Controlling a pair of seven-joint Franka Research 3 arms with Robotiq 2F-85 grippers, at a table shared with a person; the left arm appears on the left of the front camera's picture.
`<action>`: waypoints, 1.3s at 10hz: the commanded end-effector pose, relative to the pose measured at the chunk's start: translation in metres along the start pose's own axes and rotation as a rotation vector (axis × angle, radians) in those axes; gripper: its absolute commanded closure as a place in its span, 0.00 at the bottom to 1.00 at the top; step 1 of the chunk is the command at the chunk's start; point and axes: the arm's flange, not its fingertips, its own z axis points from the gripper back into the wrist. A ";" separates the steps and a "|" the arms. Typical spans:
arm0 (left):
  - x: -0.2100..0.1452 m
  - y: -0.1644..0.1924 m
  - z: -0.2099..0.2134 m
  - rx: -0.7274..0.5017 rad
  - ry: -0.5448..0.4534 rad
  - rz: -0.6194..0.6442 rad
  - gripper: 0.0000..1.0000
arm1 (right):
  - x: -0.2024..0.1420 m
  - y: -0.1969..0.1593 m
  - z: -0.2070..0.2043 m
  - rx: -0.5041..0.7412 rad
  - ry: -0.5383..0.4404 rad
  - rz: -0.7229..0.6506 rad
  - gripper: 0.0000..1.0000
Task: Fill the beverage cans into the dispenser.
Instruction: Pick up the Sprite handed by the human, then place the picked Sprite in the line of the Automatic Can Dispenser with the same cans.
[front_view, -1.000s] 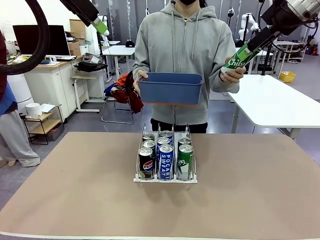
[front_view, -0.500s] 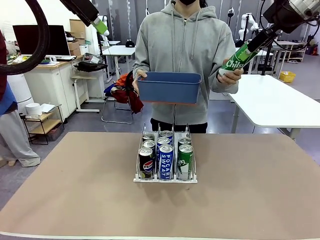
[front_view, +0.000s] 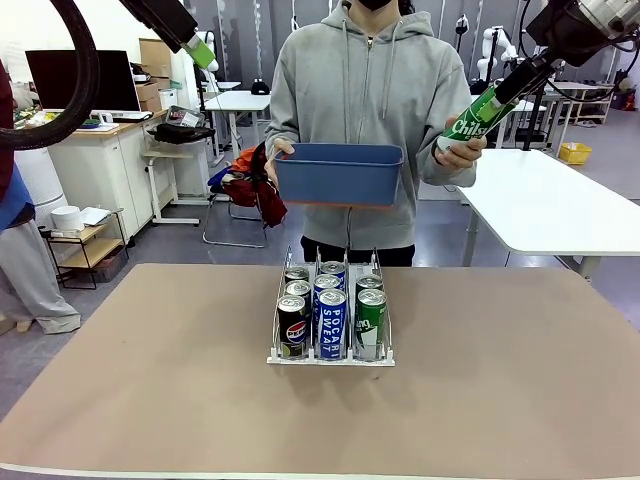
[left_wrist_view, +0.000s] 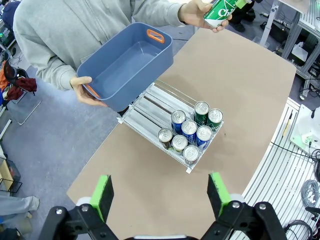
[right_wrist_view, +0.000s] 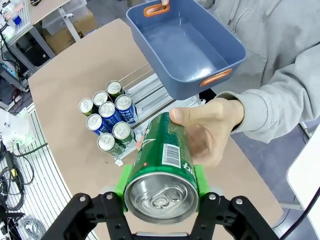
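Upper right of the front view: your right gripper (front_view: 492, 100) pinches a green can (front_view: 472, 120) by its top end, pads pressed to both sides, while the person's hand (front_view: 458, 150) wraps the can's lower end. The handover looks unfinished. In the right wrist view the same can (right_wrist_view: 162, 175) sits at bottom centre, silver top toward the lens, the person's fingers (right_wrist_view: 207, 125) on its body.

Center of the front view: the dispenser (front_view: 331, 312) stands on the table (front_view: 150, 380), w/ eight cans in it. The black Pepsi can (front_view: 292, 327) leads the left lane, the Pocari Sweat can (front_view: 331, 325) the middle, a green one (front_view: 370, 324) the right. Per the left wrist view the right lane holds two cans, the others more, so that lane's rear looks like the likeliest slot.

The blue bin (front_view: 340, 175), held by the person above the rack, looks empty.

Your left gripper (left_wrist_view: 159, 192) hangs spread wide, holding nothing, high over the table.

To do it well: wait till the hand lets go, then lift clear. Bring the can upright before lowering; it's tilted now. Approach from the rear, mind the bin.
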 end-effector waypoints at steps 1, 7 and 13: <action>-0.002 0.000 0.001 -0.011 -0.003 0.000 0.00 | -0.004 0.000 0.002 0.015 0.000 0.030 1.00; -0.002 0.000 0.001 -0.011 -0.003 0.000 0.00 | -0.001 0.000 0.000 0.001 0.001 0.005 1.00; -0.002 0.000 0.001 -0.011 -0.003 0.000 0.00 | -0.001 0.000 0.000 0.001 0.001 0.005 1.00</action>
